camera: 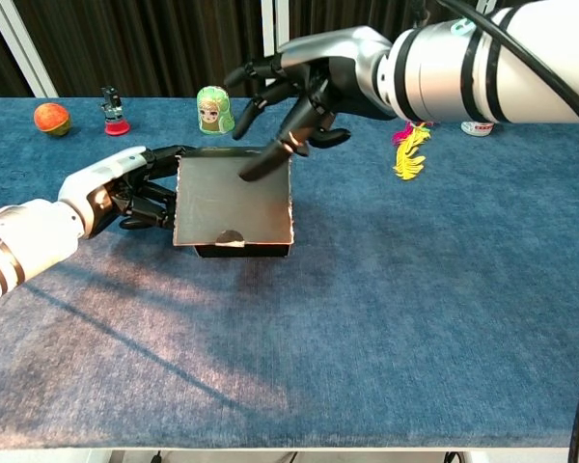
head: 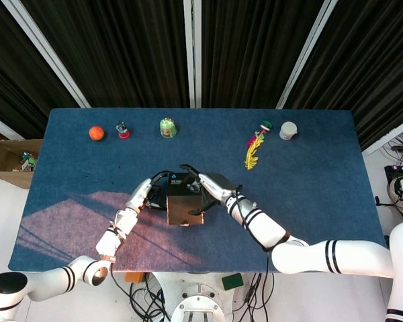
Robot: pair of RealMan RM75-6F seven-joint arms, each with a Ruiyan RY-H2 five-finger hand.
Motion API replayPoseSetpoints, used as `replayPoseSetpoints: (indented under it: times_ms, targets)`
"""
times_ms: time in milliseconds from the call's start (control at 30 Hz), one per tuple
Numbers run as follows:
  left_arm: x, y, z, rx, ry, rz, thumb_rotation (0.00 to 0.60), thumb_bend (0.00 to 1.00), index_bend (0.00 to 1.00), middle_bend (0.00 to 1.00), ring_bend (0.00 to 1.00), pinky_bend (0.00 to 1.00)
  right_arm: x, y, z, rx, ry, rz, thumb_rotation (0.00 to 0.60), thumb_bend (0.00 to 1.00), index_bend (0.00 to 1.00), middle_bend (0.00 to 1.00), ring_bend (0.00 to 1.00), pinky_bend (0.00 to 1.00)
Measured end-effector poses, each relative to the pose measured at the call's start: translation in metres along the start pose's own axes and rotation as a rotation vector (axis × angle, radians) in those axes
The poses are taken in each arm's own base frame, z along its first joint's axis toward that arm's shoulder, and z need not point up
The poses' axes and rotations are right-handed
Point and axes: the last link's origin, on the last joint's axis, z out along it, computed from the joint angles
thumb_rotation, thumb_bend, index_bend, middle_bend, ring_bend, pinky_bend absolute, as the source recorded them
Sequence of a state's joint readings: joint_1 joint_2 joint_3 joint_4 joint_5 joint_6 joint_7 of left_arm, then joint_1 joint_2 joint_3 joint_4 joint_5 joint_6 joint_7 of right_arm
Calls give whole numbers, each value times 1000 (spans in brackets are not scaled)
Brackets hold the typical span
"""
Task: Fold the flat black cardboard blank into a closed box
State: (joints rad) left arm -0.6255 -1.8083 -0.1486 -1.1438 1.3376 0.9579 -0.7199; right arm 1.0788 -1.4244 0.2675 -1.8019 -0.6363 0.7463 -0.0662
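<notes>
Chest view shows the box (camera: 234, 200) at desk (camera: 415, 309) centre, lid down (tuck seemingly unfinished). Left hand (camera: 125, 188) braces its 9 o'clock wall, grasping nothing; right hand (camera: 299, 92), fingers (camera: 261, 164) spread, presses the lid.

Box: we see the black cardboard box (head: 185, 209) near the middle of the blue table (head: 322, 194), its lid down and top face catching the light.
Left hand: our left hand (head: 148, 194) lies against the box's left side, fingers curled toward it.
Right hand: our right hand (head: 211, 187) reaches over the box's far right edge, fingers spread above the lid.
Far edge: an orange ball (head: 96, 133), a small figurine (head: 123, 129), a green doll (head: 166, 127), a yellow and pink feather toy (head: 254, 142) and a white cup (head: 288, 130) stand in a row.
</notes>
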Motion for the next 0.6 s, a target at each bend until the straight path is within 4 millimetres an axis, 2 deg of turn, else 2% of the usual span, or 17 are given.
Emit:
replayPoseSetpoints:
  times_ms: [100,267,467,600]
  targets:
    - [0,0,-1,5,-1,22,600,74,87,269,728,1000,-2,1,-4,-18,17,-82,600,0,84,271,709,1000]
    - [-2,2,-3,11,4,70,600,64,15,194,723,1000,-8,0,-3,-39,41,-159,600,0,94,271,713,1000]
    - [-1,4,-7,17,-7,206,594,43,0,127,711,1000,-16,-1,-3,-55,73,-236,600,0,97,272,714,1000]
    - [1,7,-13,21,-7,344,516,32,0,117,709,1000,-21,-3,-5,-59,74,-232,600,0,98,274,714,1000]
